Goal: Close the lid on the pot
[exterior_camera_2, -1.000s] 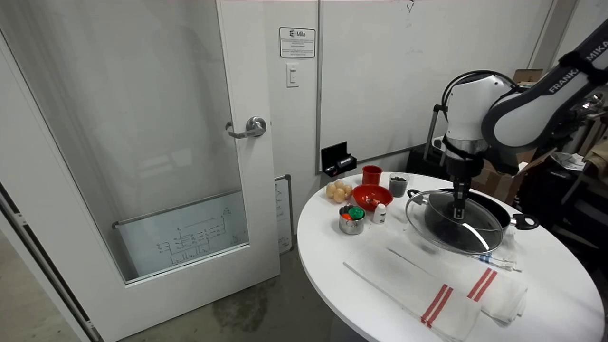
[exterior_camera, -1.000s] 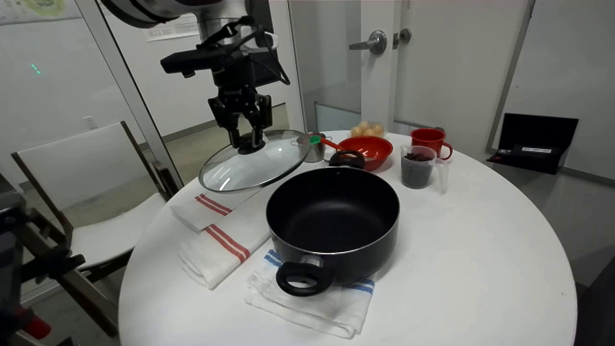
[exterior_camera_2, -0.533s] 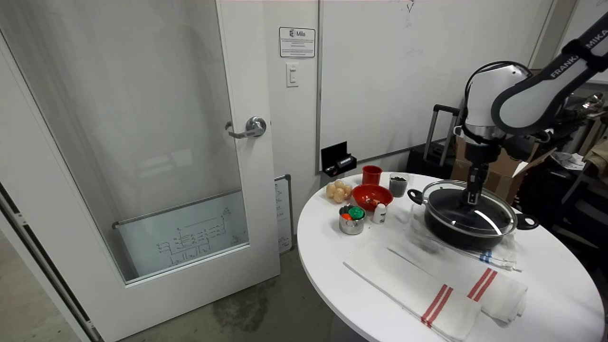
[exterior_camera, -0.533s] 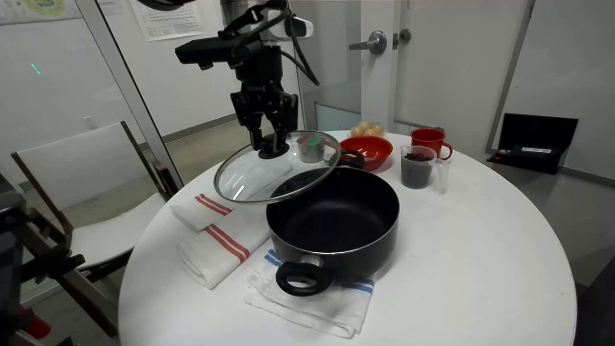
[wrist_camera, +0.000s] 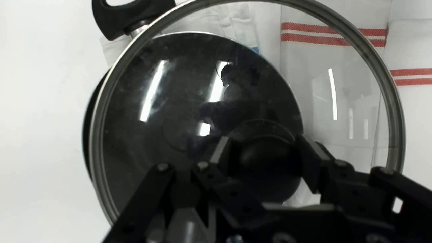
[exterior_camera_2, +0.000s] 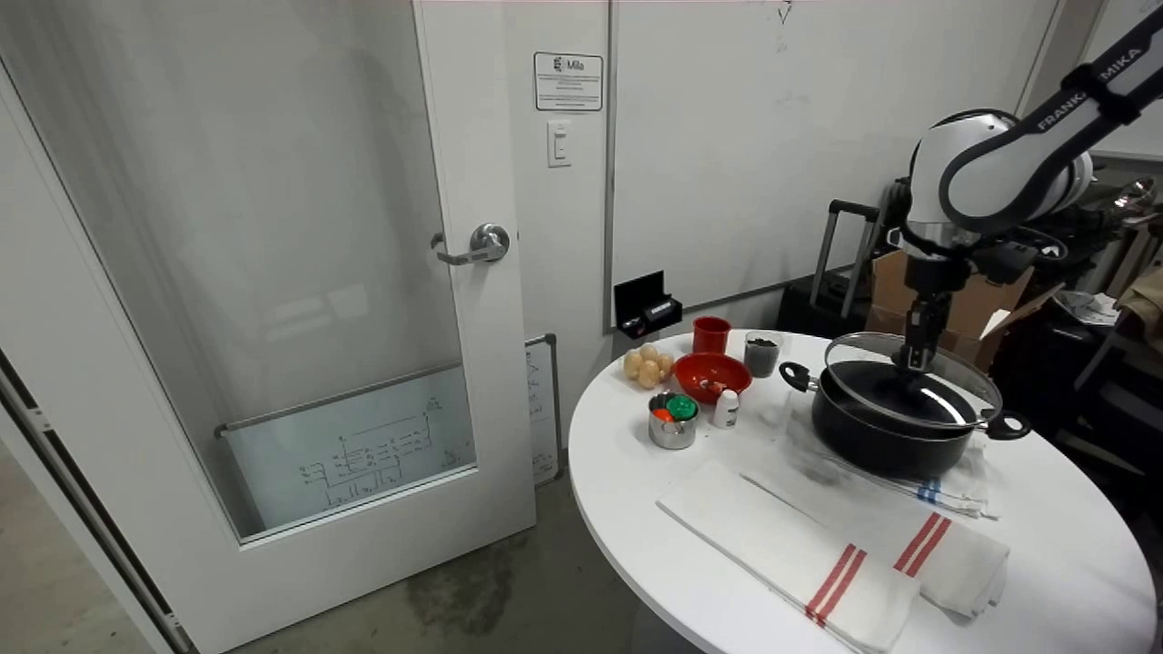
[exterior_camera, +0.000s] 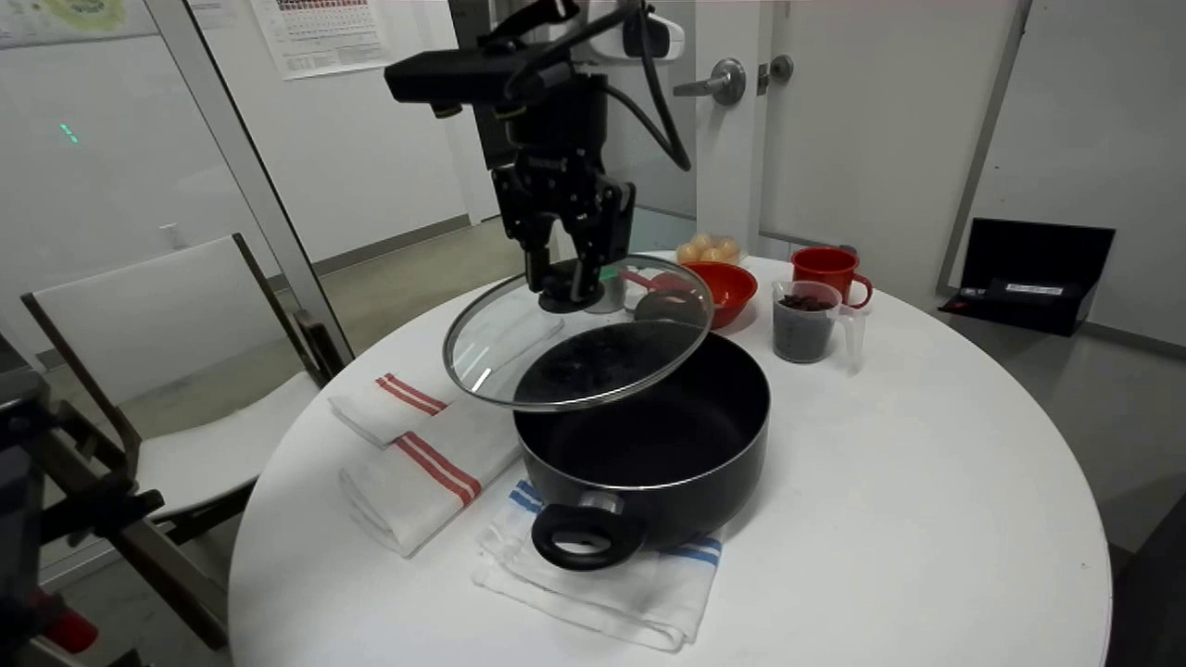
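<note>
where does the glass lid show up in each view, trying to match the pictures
In an exterior view: the lid is near the picture's middle.
In an exterior view: the lid is in the right part, just below mid-height.
In the wrist view: the lid fills much of the picture, partly behind the gripper.
Shared landmark: the red-striped towels, in all three views.

Black on pot (exterior_camera: 690, 500), clear on lid (exterior_camera: 593, 345), paired red stripes on white towels (exterior_camera: 431, 496) near the edge of a white table (exterior_camera: 917, 491).
</note>
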Tool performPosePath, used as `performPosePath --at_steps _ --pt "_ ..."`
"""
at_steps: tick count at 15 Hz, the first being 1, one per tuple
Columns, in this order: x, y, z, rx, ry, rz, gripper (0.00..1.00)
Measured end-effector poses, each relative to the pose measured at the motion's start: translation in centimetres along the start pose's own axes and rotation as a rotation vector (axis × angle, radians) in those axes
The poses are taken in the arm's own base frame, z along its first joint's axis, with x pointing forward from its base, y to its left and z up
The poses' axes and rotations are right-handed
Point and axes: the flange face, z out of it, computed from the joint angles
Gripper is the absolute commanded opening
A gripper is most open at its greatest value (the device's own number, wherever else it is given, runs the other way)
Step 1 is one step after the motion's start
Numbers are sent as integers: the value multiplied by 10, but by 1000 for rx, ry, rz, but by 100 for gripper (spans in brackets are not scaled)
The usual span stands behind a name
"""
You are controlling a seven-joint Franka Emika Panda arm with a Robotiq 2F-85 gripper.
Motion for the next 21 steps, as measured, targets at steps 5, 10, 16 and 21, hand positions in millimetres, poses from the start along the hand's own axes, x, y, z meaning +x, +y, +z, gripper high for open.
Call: performPosePath --at_steps 5,10,16,21 --pt "10 28 8 26 -5 21 25" --pt "22 42 30 40 -17 26 25" --pt "32 50 47 47 -34 32 25" --pt "33 53 55 52 -47 37 25"
